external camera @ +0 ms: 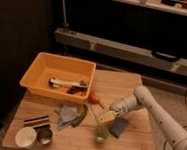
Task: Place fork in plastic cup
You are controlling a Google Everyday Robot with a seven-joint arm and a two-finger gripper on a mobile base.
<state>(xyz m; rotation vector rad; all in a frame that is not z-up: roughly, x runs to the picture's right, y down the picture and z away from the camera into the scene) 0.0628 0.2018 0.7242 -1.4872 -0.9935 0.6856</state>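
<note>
Your gripper (105, 117) hangs just above the plastic cup (101, 134) near the table's (132, 144) front edge; it grasps a yellow item.

gripper (105, 117) just above or behind plastic cup (101, 134) at table (123, 85) front; bin (45, 90) rear left; round cup (26, 137), tin (44, 135) side by side, front left.

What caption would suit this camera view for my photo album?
Robot arm's gripper hovers right by the green plastic cup on a wooden table, with an orange bin behind.
</note>
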